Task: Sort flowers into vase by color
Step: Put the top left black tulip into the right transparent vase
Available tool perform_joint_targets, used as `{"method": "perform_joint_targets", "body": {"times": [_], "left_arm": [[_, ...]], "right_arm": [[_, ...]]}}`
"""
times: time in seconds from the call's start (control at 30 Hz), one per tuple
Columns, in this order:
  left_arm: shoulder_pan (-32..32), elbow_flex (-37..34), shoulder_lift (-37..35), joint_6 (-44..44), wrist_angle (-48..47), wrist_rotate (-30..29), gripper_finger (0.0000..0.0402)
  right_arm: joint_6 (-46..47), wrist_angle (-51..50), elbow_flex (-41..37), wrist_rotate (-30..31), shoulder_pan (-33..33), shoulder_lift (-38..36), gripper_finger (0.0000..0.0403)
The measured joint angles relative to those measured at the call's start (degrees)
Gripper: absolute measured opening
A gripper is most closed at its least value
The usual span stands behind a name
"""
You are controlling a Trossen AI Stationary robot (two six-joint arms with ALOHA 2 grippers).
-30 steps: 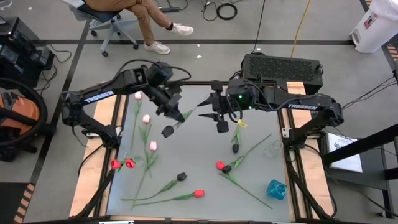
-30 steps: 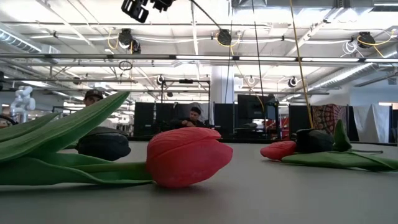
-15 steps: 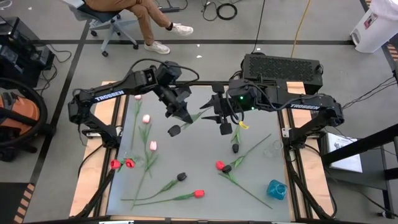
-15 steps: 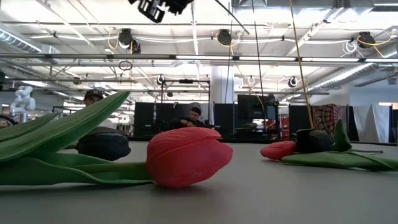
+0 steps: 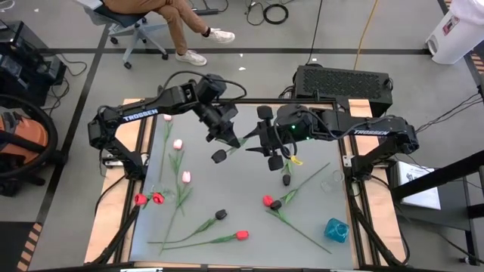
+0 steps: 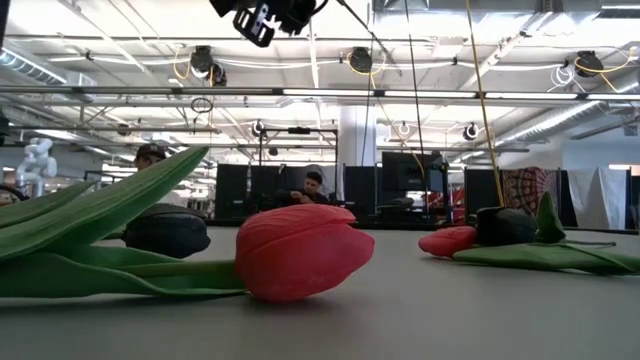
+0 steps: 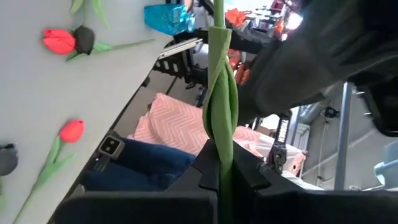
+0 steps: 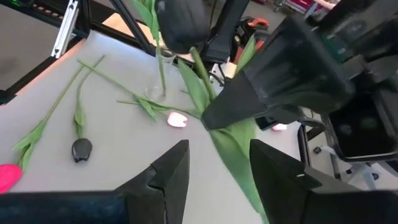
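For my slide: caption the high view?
Left tool carries a black tulip toward the open right tool.

Two dark six-joint arms, matte black housings, white "TROSSEN" lettering along each forearm. Black cables loop loosely over the joints. Left gripper [image 5: 225, 138]: two dark fingers. Right gripper [image 5: 274, 157]: two dark blocky fingers, small green indicator light on the wrist.
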Motion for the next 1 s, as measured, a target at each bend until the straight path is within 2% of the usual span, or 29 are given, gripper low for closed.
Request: {"method": "perform_joint_targets", "body": {"times": [0.2,0.5,0.73,0.87,1.0], "left_arm": [[-0.2,0.0,0.0,-6.2,6.1,0.1,0.0011],[-1.1,0.0,0.0,-6.6,7.2,0.1,0.0011],[-1.1,0.0,0.0,-6.5,7.4,-0.3,0.0011],[-1.1,0.0,0.0,-6.5,7.4,-0.3,0.0011],[-1.1,0.0,0.0,-6.5,7.4,-0.4,0.0011]], "right_arm": [[-1.5,-0.5,0.0,2.7,0.0,0.0,0.016],[-3.0,-0.9,0.0,6.1,0.1,0.0,0.016],[-3.1,-0.3,0.0,6.0,0.1,0.0,0.0158],[-3.1,-0.3,0.0,5.9,0.1,0.0,0.0135],[-3.1,-0.3,0.0,5.7,0.1,0.0,0.0094]]}}
